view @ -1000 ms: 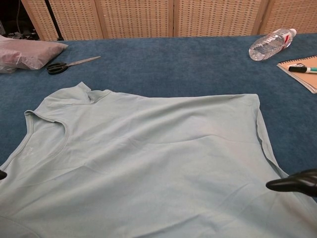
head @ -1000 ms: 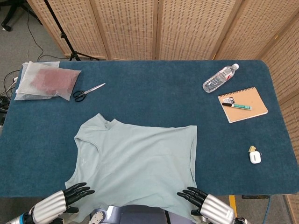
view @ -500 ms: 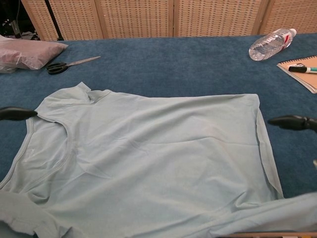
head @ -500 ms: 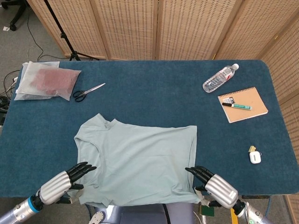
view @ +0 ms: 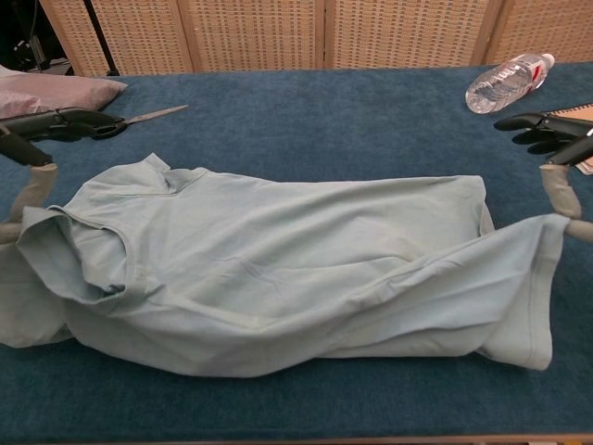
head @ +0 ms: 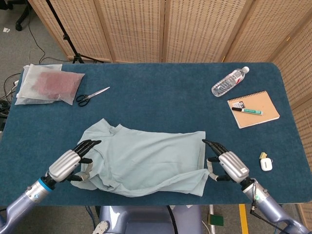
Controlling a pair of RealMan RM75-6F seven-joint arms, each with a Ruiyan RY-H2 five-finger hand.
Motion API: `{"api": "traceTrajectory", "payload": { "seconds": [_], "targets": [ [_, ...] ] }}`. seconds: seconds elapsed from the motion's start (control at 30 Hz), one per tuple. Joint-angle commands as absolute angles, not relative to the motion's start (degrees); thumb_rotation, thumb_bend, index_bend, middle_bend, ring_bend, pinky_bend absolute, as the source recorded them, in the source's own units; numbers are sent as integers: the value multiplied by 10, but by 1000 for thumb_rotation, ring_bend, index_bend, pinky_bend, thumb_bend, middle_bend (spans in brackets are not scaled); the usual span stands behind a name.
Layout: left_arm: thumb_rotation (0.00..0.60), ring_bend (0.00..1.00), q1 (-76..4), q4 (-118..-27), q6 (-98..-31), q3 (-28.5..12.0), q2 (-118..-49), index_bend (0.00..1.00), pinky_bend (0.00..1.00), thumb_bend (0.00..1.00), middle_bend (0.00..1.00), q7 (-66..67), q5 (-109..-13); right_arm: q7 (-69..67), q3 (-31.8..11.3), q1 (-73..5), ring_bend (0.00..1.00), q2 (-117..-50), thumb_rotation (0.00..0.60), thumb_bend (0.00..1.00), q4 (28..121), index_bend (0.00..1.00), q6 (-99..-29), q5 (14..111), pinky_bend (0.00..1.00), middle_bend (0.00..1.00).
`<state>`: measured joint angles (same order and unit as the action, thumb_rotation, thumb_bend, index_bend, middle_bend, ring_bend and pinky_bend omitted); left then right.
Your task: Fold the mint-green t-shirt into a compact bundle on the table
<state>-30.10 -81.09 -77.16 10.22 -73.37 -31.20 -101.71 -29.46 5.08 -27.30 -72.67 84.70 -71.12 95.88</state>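
Observation:
The mint-green t-shirt (head: 146,158) (view: 278,269) lies across the near middle of the blue table (head: 161,97), its near edge lifted and carried over the rest. My left hand (head: 70,162) (view: 37,139) pinches the shirt's near-left sleeve corner, raised above the cloth. My right hand (head: 228,165) (view: 556,148) pinches the near-right hem corner, also lifted, with the fabric stretched between both hands. The other fingers of both hands point away over the shirt.
Scissors (head: 91,95) and a plastic bag with red cloth (head: 46,84) lie at the far left. A water bottle (head: 229,81), a notebook (head: 253,108) with a pen, and a small white case (head: 265,163) sit on the right.
Both hands rose from the table's near edge and moved away from me, taking hold of the shirt's near corners and drawing that edge up over the body.

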Motion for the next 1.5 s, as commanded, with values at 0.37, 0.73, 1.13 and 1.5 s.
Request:
{"api": "traceTrajectory", "payload": {
  "seconds": [0.37, 0.73, 1.13, 1.5],
  "targets": [
    [600, 0, -368, -773, -629, 23, -759, 743, 0, 489, 0, -353, -905, -323, -25, -330, 0, -780, 600, 517, 769, 682, -596, 854, 70, 0],
    [600, 0, -380, -729, -610, 0, -772, 743, 0, 493, 0, -395, -891, -331, -51, -350, 0, -807, 600, 517, 716, 682, -553, 821, 70, 0],
    [600, 0, -363, -696, -669, -12, -786, 743, 0, 507, 0, -418, -905, -359, -61, -357, 0, -827, 600, 517, 677, 682, -545, 820, 69, 0],
    [600, 0, -362, -645, -657, -29, -819, 743, 0, 511, 0, -413, -879, -371, -66, -366, 0, -856, 600, 517, 617, 682, -517, 808, 70, 0]
  ]
}}
